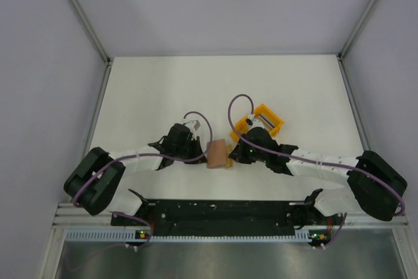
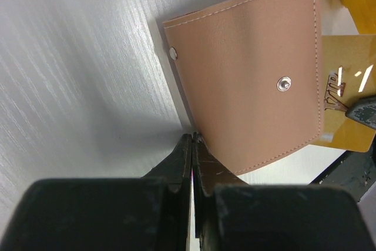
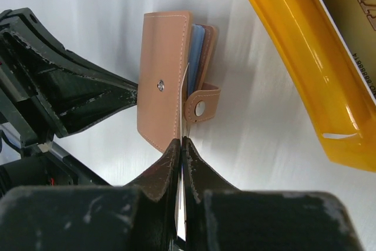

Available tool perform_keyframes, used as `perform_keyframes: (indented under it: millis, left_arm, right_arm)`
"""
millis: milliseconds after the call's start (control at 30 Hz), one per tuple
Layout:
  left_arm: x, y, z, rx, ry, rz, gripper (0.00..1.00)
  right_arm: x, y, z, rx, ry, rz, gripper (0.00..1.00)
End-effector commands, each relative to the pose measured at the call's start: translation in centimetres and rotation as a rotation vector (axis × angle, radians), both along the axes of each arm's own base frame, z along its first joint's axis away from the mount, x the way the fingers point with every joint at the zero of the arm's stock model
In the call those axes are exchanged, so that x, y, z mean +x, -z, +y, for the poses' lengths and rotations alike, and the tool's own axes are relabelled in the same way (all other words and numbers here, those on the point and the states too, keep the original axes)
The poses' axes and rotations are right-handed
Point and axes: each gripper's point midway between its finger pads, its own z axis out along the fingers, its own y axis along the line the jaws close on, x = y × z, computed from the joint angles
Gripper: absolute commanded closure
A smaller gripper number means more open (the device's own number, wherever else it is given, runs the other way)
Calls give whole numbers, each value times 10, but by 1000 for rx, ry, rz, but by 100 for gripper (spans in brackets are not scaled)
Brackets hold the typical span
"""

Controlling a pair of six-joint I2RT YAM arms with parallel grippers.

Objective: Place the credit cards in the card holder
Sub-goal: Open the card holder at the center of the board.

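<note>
White tabletop, grey walls. Mid-table, holder lies between both end effectors, with tray just far-right. Clenched right end effector grips gold card, its left end tucked into the holder near blue card. Clenched left end effector touches holder's left edge; can't tell if it nips it. Cards look light, stiff and slick: pinch a short edge. Holder looks soft and likely slides, so brace it.

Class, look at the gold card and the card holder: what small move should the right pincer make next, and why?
Probably slide the gold card a little deeper into the card holder. The right pincer grips the card, which juts out of the holder's side, while the left pincer seems to pinch the holder's edge.
</note>
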Motion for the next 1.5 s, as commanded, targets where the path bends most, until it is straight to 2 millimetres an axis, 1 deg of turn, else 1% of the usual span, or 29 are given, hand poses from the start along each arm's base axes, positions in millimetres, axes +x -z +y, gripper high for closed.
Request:
perform_keyframes:
  millis: [0,67,133,267,567,700,767,900,1067,1100,1133,1167,1267,1300,1333,1400,1467]
  left_arm:
    - [6,-1,-2,23,16,-29,100]
    - [6,-1,-2,26,19,-31,100]
    - [7,-1,-3,24,23,-35,100]
    - [7,-1,-3,24,28,-33,100]
    - [9,-2,-4,25,31,-42,100]
    - [8,-3,-3,28,33,-46,100]
    - [8,-2,-3,29,33,-45,100]
    - [8,-3,-4,23,35,-46,100]
    - [10,-7,-5,13,27,-59,100]
    - [11,-8,-4,14,20,-62,98]
    - [11,-9,-3,16,14,-65,92]
    - [14,-12,-2,18,3,-78,82]
    - [18,-16,5,32,-44,-100,62]
    - [20,-17,7,44,-62,-110,51]
    - [22,-18,12,53,-80,-120,47]
    - [24,-20,16,68,-106,-135,42]
    - [26,-19,23,89,-140,-131,41]
  right_arm:
    - [12,-41,13,28,-30,-87,100]
    - [12,-39,11,-16,-36,-83,100]
    - [11,-42,14,-19,-56,-87,100]
    - [11,-39,14,-81,-73,-81,100]
    - [7,-41,26,-140,-138,-73,100]
    - [8,-37,19,-193,-123,-67,100]
    - [9,-38,20,-190,-128,-71,100]
    - [7,-42,28,-157,-156,-75,100]
    - [7,-57,42,-60,-174,-113,100]
    - [9,-61,44,-40,-174,-125,100]
    - [9,-62,46,-25,-172,-127,100]
    - [10,-64,48,-10,-169,-131,100]
    - [12,-62,53,5,-167,-128,100]
    - [12,-59,54,2,-162,-120,100]
    - [9,-58,57,17,-179,-105,100]
    - [7,-54,59,28,-182,-92,100]
    - [8,-55,64,51,-184,-93,100]
